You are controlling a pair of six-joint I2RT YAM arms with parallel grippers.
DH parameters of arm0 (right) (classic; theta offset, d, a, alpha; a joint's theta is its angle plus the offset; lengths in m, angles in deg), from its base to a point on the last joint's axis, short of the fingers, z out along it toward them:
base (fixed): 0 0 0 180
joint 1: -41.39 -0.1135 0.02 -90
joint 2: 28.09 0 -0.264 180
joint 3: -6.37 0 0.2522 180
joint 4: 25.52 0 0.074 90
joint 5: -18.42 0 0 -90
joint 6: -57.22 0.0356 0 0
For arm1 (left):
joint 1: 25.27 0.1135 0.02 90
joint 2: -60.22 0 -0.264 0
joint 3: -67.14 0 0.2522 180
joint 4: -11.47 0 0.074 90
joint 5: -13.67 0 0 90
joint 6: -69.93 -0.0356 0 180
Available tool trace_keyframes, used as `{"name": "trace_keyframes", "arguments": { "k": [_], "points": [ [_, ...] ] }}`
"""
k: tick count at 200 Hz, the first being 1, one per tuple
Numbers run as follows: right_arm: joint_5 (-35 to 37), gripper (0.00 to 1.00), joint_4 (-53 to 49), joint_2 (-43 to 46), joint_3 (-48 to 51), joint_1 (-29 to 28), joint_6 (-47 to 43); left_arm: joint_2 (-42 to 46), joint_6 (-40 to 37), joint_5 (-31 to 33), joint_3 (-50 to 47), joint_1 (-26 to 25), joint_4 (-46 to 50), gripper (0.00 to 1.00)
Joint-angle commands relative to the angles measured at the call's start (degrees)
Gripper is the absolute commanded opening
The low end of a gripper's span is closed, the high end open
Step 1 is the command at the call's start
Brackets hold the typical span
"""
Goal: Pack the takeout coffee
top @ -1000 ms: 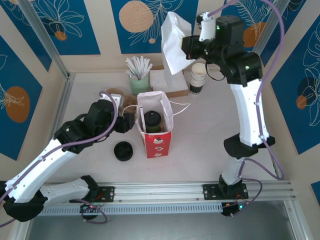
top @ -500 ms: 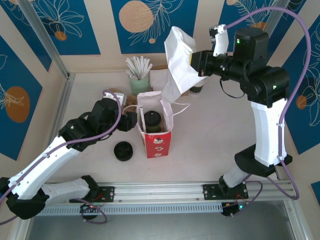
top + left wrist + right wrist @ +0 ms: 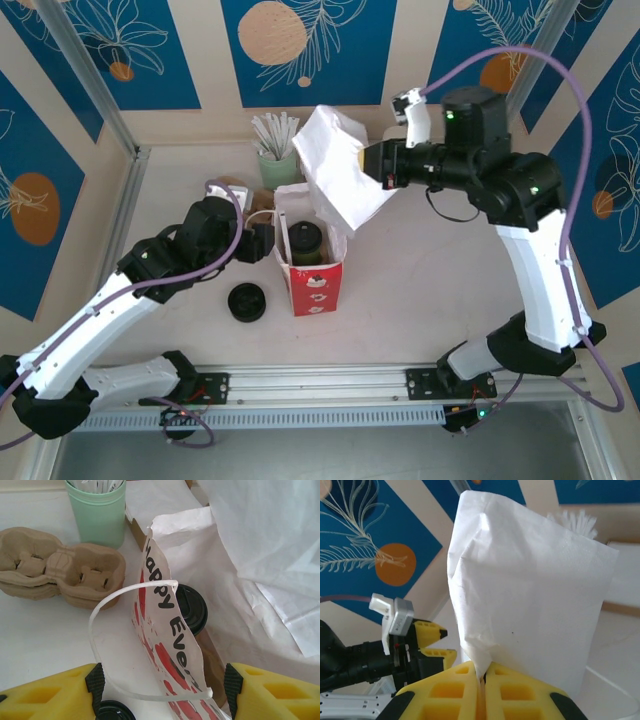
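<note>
Top external: takeout coffee [image 3: 305,241] already in bag [image 3: 318,287]; right fingers [image 3: 451,689] pinch a napkin [image 3: 335,175] at one o'clock, left fingers [image 3: 272,692] gape at nine.

Matt paper bag [image 3: 161,647] — glossy plast. lid [image 3: 193,611]

The right claw [image 3: 481,680] is pinching the lower corner of a white paper napkin [image 3: 530,595], its two yellow fingers [image 3: 455,692] pressing together with the paper caught in the seam. The napkin is rising from the grip as a creased, puffed sheet. To the left, the left claw [image 3: 445,641] is showing yellow fingers with a gap between them, below a blue wall panel [image 3: 350,540] bearing an orange disc (leaf lines beside it). A white bristly tuft [image 3: 572,522] is peeking over the napkin's upper right edge.
</note>
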Motion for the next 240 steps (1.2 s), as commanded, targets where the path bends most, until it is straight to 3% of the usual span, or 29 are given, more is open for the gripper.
{"name": "trace_keyframes", "arguments": {
  "k": [1,130,154,206,240],
  "points": [
    [-4.1,0.11,7.1,0.9,7.2,-0.6,4.8,1.4,0.6,0.4,-1.1,0.5,-0.2,0.66],
    [-9.8,0.13,24.8,0.0,34.2,-4.8,14.1,1.8,0.9,0.7,-2.0,0.5,-0.2,0.66],
    [-10.6,0.18,25.9,-0.8,36.9,-5.5,14.8,1.3,0.9,0.5,-2.2,0.5,-0.7,0.66],
    [-7.6,0.51,22.7,-1.5,35.9,-5.7,12.7,0.0,0.9,0.7,-2.1,0.4,-1.4,0.66],
    [-4.3,0.56,19.5,-1.2,32.0,-5.8,10.3,-0.4,1.0,0.7,-1.5,0.5,-2.1,0.66]
  ]
}}
